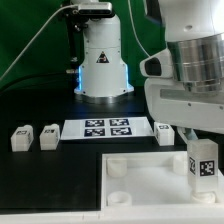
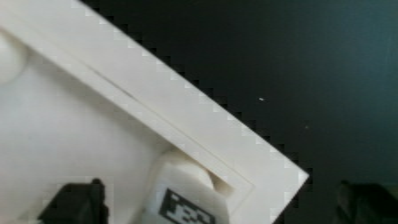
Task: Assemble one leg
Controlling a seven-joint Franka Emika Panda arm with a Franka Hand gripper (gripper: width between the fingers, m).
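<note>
A leg [image 1: 203, 165], a small white block with a tag, stands upright at the corner of the big white panel [image 1: 140, 185] on the exterior view's right. In the wrist view the same leg [image 2: 192, 203] sits at the panel's corner [image 2: 107, 120]. My gripper [image 2: 214, 205] straddles it, with the dark fingers [image 2: 75, 203] set wide, and a gap shows between the fingers and the leg. Three more legs lie on the table: two on the exterior view's left [image 1: 20, 138] [image 1: 48, 136] and one beside the marker board [image 1: 163, 131].
The marker board [image 1: 105, 128] lies behind the panel. The robot base [image 1: 102, 65] stands at the back. The white arm [image 1: 190, 70] fills the exterior view's right. Round sockets [image 1: 117, 167] show on the panel's other corners. The table is black.
</note>
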